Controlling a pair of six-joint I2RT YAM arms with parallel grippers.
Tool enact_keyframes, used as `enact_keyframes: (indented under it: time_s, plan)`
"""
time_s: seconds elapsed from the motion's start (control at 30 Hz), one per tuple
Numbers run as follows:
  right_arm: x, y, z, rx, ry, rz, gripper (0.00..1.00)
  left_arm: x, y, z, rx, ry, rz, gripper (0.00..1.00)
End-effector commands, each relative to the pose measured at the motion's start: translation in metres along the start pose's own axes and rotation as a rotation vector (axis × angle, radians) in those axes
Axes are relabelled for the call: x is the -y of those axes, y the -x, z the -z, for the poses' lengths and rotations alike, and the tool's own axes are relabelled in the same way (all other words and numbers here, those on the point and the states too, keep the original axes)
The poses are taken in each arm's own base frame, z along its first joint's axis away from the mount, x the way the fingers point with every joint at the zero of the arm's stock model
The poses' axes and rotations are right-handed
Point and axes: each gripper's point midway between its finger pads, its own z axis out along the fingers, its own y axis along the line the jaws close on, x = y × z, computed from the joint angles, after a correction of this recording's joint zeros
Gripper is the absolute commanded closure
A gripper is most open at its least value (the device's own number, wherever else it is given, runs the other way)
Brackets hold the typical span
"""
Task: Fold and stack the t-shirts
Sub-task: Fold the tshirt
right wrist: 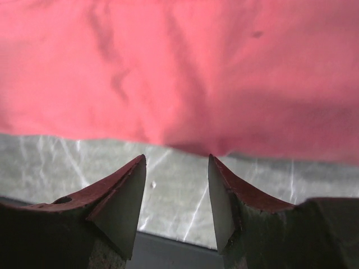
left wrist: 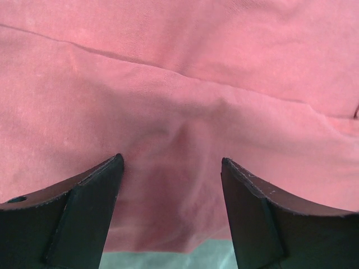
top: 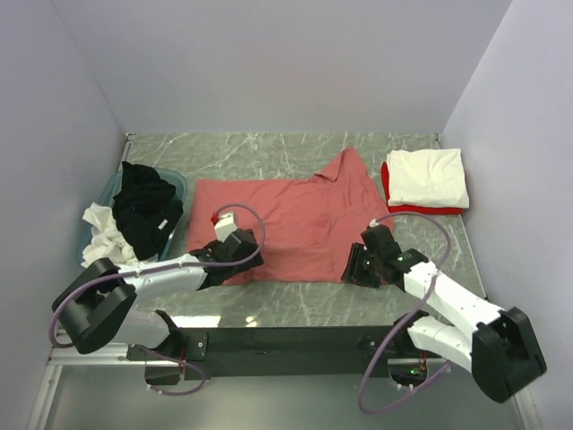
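From the overhead view, the salmon-pink shirt (top: 295, 224) lay flat in the middle of the marble table (top: 295, 309), its long axis running left to right, with the collar and one sleeve toward its far right corner. Bare table showed beyond its far edge and along its near hem. To the right of the shirt, and apart from it, a folded cream-white shirt (top: 427, 177) sat on a folded red shirt (top: 421, 210), close to the right wall. To the left of it, a black shirt (top: 143, 210) was heaped in the teal basin (top: 179, 184), with a crumpled white shirt (top: 103, 235) beside that, so that side was crowded. My left arm reached low across from its base, and the left gripper (top: 231, 262) sat over the shirt's near left corner. My right arm bent inward, and the right gripper (top: 356, 267) was at the shirt's near right corner. In the left wrist view, the left gripper (left wrist: 171, 162) stood wide open over the shirt (left wrist: 179, 84), holding nothing. A soft ridge of cloth rose between the fingers (left wrist: 84, 207), a crease ran across beyond them, and a sliver of table showed under the hem. In the right wrist view, the right gripper (right wrist: 176, 159) was partly open and empty. Its tips were over bare table (right wrist: 56, 162), just short of the shirt's hem (right wrist: 179, 67), which ran straight across ahead of them.
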Motion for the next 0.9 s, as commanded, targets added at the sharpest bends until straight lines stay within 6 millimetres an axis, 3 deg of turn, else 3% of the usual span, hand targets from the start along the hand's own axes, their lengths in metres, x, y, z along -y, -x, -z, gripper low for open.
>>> enact_keyframes:
  time_s: [0.0, 0.07, 0.23, 0.43, 0.5, 0.67, 0.8, 0.87]
  plan:
    - [-0.008, -0.011, 0.015, -0.024, 0.061, -0.011, 0.44, -0.070, -0.086, 0.024, -0.288, 0.207, -0.073, 0.22]
    - [-0.017, -0.003, 0.027, 0.013, 0.097, -0.006, 0.44, -0.070, -0.088, 0.033, -0.276, 0.225, -0.095, 0.21]
    - [-0.031, 0.031, 0.047, 0.128, 0.107, 0.046, 0.42, -0.049, -0.061, 0.043, -0.193, 0.215, -0.120, 0.20]
    - [-0.041, 0.063, 0.036, 0.173, 0.059, 0.103, 0.42, -0.008, -0.024, 0.043, -0.108, 0.173, -0.162, 0.20]
    - [-0.044, 0.072, 0.030, 0.188, 0.054, 0.112, 0.42, 0.017, -0.014, 0.041, -0.089, 0.116, -0.170, 0.20]
    - [-0.040, 0.086, 0.004, 0.192, -0.018, 0.119, 0.42, 0.054, -0.015, 0.022, -0.108, 0.057, -0.206, 0.20]
    - [-0.028, 0.075, -0.014, 0.159, -0.062, 0.112, 0.43, 0.062, -0.034, 0.007, -0.160, 0.027, -0.229, 0.20]
    - [-0.024, 0.068, -0.020, 0.136, -0.077, 0.107, 0.43, 0.055, -0.045, 0.001, -0.181, 0.038, -0.240, 0.20]
